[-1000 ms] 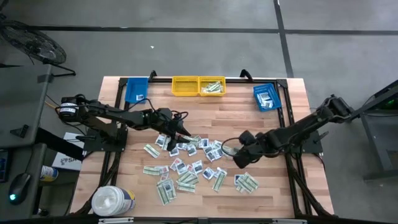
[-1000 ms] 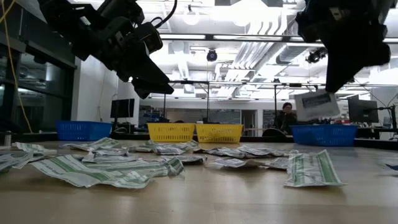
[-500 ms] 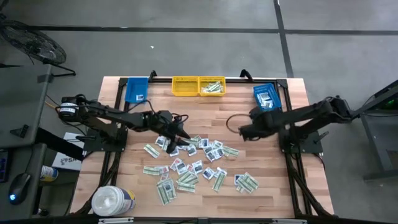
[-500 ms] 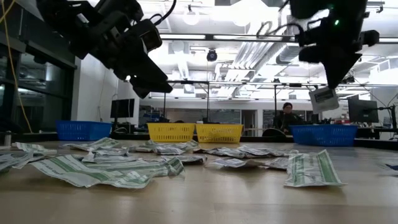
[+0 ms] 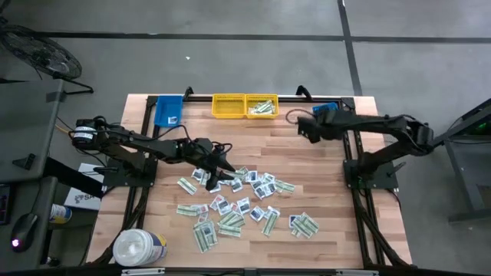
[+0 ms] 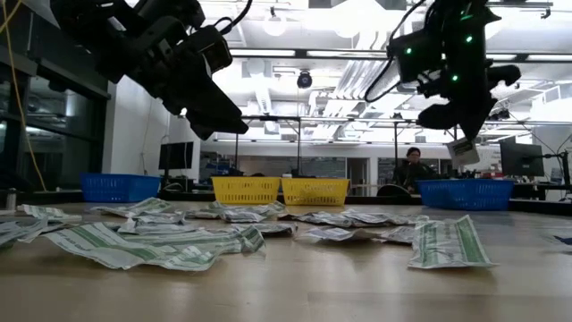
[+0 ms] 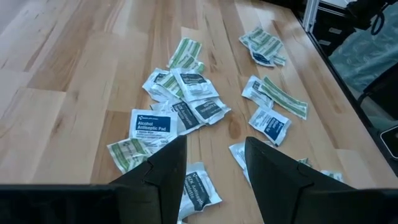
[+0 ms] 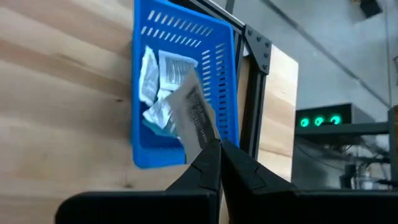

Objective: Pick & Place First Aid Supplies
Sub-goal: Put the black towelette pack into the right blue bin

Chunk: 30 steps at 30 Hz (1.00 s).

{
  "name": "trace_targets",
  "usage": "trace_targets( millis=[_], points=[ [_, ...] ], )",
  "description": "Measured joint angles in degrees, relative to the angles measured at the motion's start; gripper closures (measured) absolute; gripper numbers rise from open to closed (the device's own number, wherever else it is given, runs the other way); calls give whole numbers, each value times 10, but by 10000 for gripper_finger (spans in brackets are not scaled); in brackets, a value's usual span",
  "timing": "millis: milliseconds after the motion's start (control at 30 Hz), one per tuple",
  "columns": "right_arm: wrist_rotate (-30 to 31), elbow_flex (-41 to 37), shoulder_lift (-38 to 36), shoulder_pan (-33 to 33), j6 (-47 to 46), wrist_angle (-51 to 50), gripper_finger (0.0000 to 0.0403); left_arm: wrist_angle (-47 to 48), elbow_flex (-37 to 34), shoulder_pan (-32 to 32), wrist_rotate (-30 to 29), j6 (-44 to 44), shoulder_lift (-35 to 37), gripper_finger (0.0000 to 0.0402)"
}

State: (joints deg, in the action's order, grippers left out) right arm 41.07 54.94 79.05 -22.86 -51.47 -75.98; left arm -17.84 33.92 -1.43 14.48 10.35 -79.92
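Many first aid supplies [image 5: 242, 195] lie flat and scattered on the wooden table: pale green strips and white squarish packets [image 7: 186, 112]. My left gripper [image 7: 214, 168] hovers open above the pile's far left part [image 5: 226, 169], touching nothing. My right gripper [image 8: 219, 163] is shut on one white packet [image 8: 193, 115]. It holds the packet over the blue bin [image 8: 180, 93] at the far right [image 5: 328, 109], where a few packets lie. In the low view the packet [image 6: 463, 152] hangs under that gripper [image 6: 458, 134]. My right gripper pinches the white packet by one edge [image 8: 204, 135] between its two fingertips. The fingers slant down toward the table's far right corner. The rest of the packet sticks out past the fingertips. It is lifted clear, above the blue bin's open top.
Two yellow bins [image 5: 229, 106] [image 5: 261, 106] stand side by side at the far edge, the right one holding green strips. A second blue bin [image 5: 167, 110] sits at the far left. A big white tub [image 5: 138, 247] stands at the near left corner.
My right gripper has swung from the pile's right side toward the table's far right corner, turning as it went. It kept the white packet lifted clear and now has it over the blue bin. The pile has not shifted.
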Motion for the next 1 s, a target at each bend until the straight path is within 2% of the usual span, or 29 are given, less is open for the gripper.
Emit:
trace_targets(
  millis=[233, 400, 567, 867, 1000],
  points=[
    [-35, 0, 0, -80, 68, 63, 403, 0, 0, 0, 0, 0, 0, 239],
    [-42, -3, 0, -107, 85, 71, 403, 0, 0, 0, 0, 0, 0, 239],
    [-58, -43, 0, -133, 98, 97, 403, 0, 0, 0, 0, 0, 0, 239],
    [-70, -77, 0, -151, 141, 126, 399, 0, 0, 0, 0, 0, 0, 239],
    [-90, -78, -3, -151, 156, 152, 367, 0, 0, 0, 0, 0, 0, 239]
  ],
)
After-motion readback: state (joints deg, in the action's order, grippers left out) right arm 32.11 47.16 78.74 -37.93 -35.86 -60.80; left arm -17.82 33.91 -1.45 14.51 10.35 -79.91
